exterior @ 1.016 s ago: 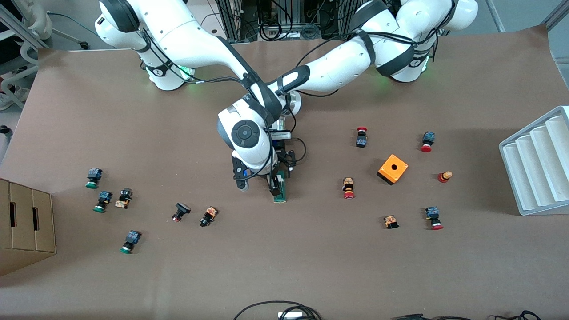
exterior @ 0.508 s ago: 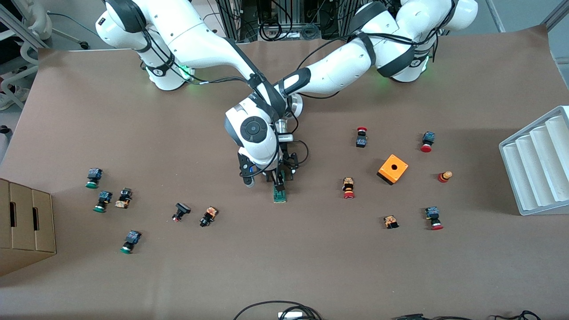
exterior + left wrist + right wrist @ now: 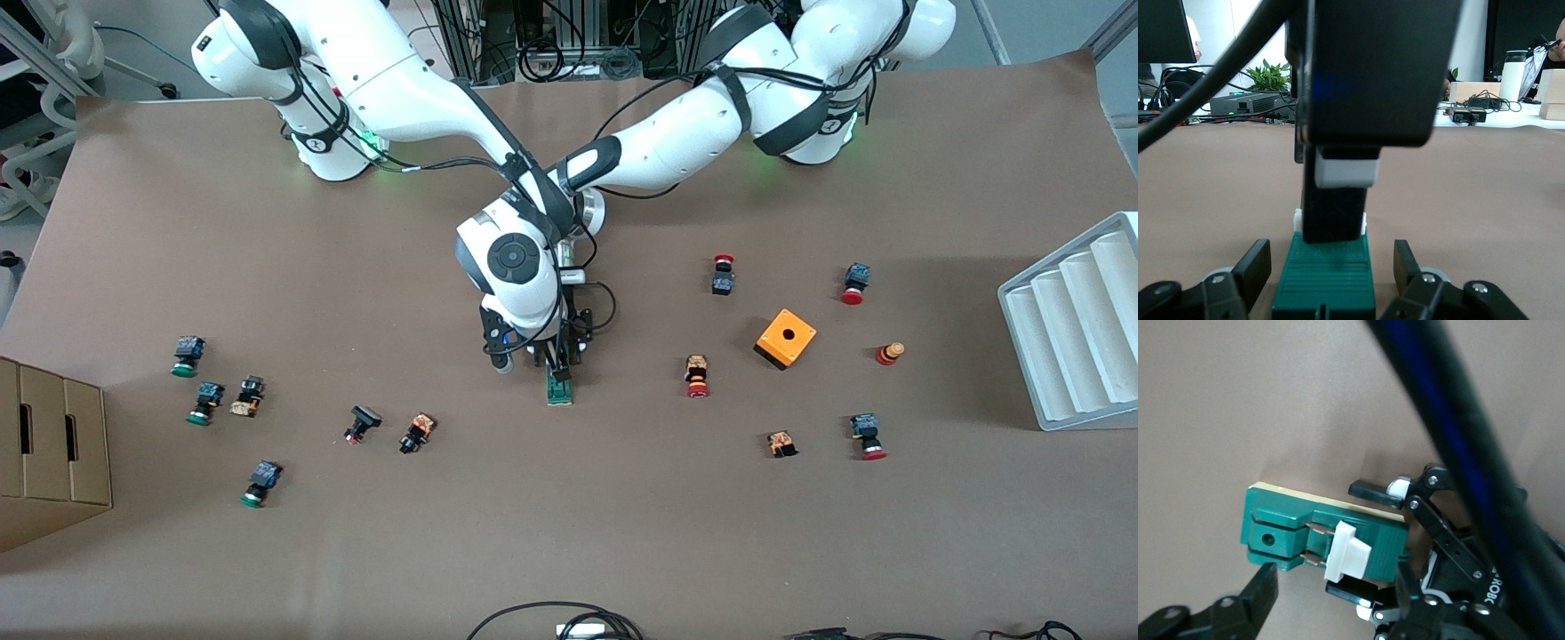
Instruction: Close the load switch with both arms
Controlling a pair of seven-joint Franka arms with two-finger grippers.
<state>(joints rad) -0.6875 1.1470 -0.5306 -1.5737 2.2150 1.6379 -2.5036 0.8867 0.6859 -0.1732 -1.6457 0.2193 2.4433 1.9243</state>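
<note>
Near the middle of the counter (image 3: 622, 533), flat on its base: the load switch (image 3: 559, 389), its end farther from the front camera tucked under both grippers. Looks not yet closed, with the white sliding block (image 3: 1346, 552) standing out from the green body partway along. Left gripper (image 3: 1331, 252) low at the switch, fingers (image 3: 1257, 263) open and straddling the green body, just beside its sides with slivers of gap, no firm hold visible. Right gripper (image 3: 531, 360) over the same spot, fingers apart and holding nothing, one dark fingertip down by the white block. Judged from this: reach done, bracing about to start, the push on the block left to do. Farther out, small push buttons scattered toward both ends. Orange box (image 3: 785, 338) toward the left arm's end, nothing seen in its hole. White grooved tray (image 3: 1076, 329) at that end's edge, nothing seen in its grooves. Cardboard box (image 3: 53, 444) at the right arm's end, contents hidden.
</note>
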